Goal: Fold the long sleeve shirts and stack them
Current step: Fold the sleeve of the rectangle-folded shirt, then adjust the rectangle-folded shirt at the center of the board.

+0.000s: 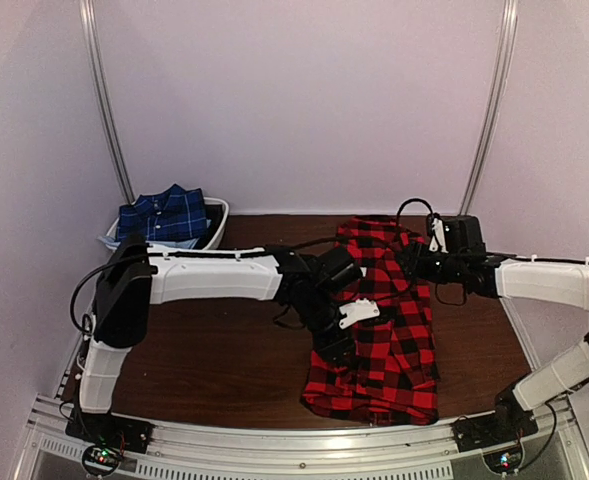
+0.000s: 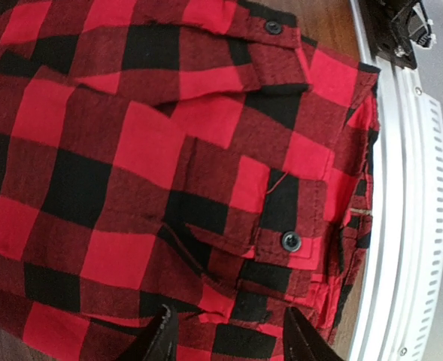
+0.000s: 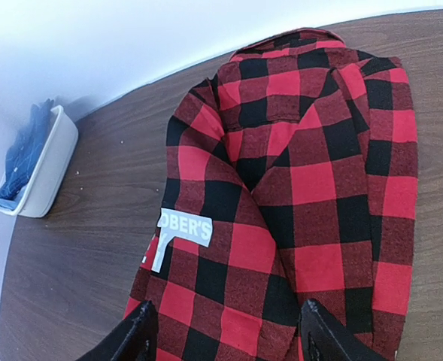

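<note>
The red-and-black checked long sleeve shirt (image 1: 394, 340) lies partly folded on the right half of the table, its collar at the far end and its white block letters (image 3: 187, 226) on the left edge. My left gripper (image 1: 336, 350) hovers over its near left part. In the left wrist view this left gripper (image 2: 232, 342) is open above the buttoned cuffs (image 2: 290, 241), holding nothing. My right gripper (image 1: 416, 262) is over the shirt's far right part and, as the right wrist view shows, the right gripper (image 3: 229, 338) is open and empty. The navy long sleeve shirt (image 1: 164, 215) lies folded in a bin.
A white bin (image 1: 217, 225) stands at the table's back left against the wall. The metal rail (image 2: 402, 226) runs along the near table edge, just past the shirt's hem. Bare brown tabletop (image 1: 224, 350) stretches left of the red shirt.
</note>
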